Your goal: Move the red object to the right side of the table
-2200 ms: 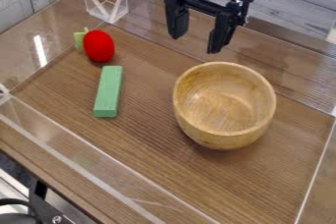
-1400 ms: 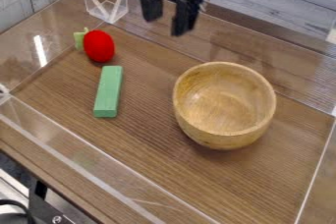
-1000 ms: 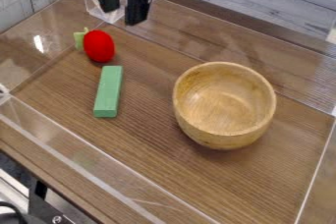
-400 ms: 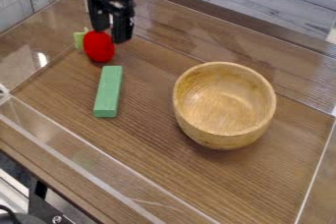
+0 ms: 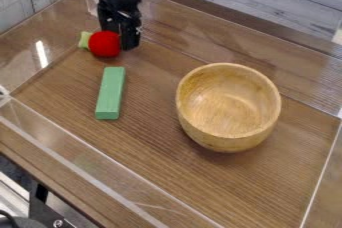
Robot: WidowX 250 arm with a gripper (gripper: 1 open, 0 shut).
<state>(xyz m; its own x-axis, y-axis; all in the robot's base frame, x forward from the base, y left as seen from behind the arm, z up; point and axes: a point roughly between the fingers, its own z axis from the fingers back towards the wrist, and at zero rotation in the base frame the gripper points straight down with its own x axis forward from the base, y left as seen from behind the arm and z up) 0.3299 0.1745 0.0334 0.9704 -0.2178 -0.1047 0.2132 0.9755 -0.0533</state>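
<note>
The red object, a small round toy fruit, sits on the brown wood-grain table at the far left. My gripper points straight down and hangs low right over it, open. One dark finger stands just right of the fruit. The other comes down at its upper edge and hides part of it. I cannot tell whether either finger touches the fruit. Nothing is held.
A flat green block lies just in front of the fruit. A large wooden bowl stands right of centre. Clear acrylic walls border the tabletop, and a clear folded stand sits at the back left behind the arm.
The gripper has swung from the back centre over to the left and come down onto the red fruit, staying open. The fruit has turned and shifted slightly; the block and bowl have not moved.
</note>
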